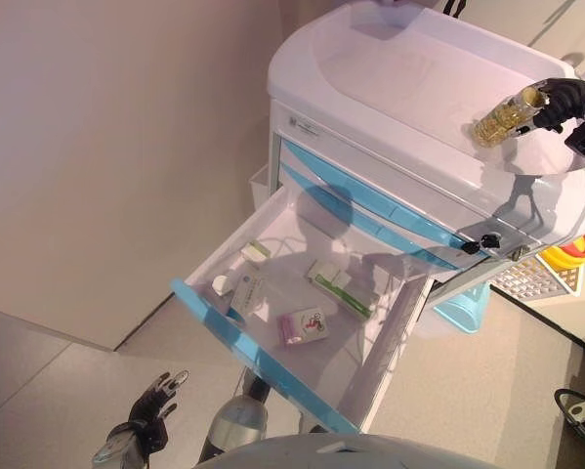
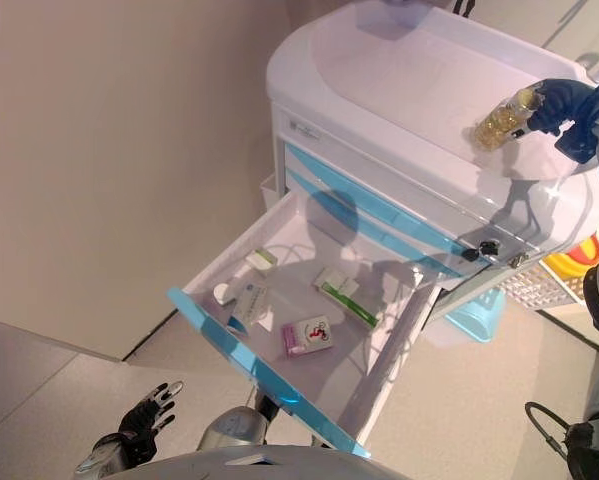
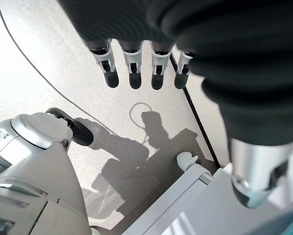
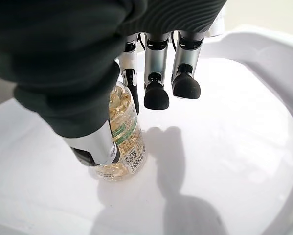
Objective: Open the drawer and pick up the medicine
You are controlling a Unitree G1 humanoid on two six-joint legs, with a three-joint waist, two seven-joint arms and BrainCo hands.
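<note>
A: Right hand [image 4: 112, 88] status?
B: Thumb and a finger pinch the bottle [image 4: 121, 142] of yellow capsules, its base on the cart [image 1: 390, 68] top near the right edge.
A: Left hand [image 1: 147, 410]?
B: Fingers straight, spread, holding nothing, low beside the cart.
A: Drawer [image 1: 272, 366]?
B: Pulled out of the cart front, small boxes [image 1: 302, 325] lying inside.

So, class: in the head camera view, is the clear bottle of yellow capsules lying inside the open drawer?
No. The bottle is on the cart's white top, pinched by the right hand, not in the open drawer.
</note>
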